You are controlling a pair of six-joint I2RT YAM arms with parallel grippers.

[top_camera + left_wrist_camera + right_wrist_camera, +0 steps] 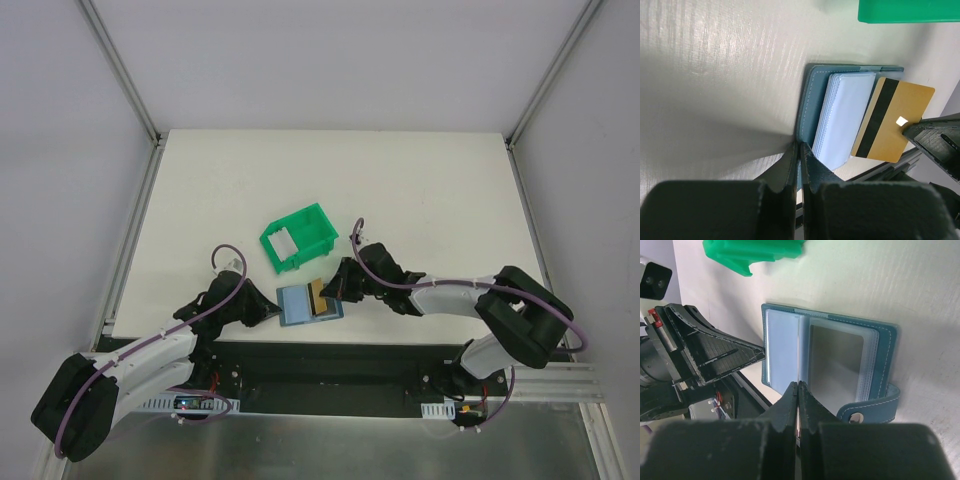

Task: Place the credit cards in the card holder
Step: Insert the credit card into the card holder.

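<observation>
Card holder (295,306) lies open on the tabletop (400,190), pockets up. It sits just on the near side of the green bin (298,215), not touching it. Left tool (799,147) is fully closed, pinching the teal cover edge on the holder's left side. Right tool (798,386) is also clamped tight, holding the tan-gold card (905,105) by one end. The card is stripe side up, slightly skewed, with its free end over the holder's clear pocket stack. I can't tell from these angles whether that end is in a pocket or just lying on top. Both tools are low over the holder, below the bin.
</observation>
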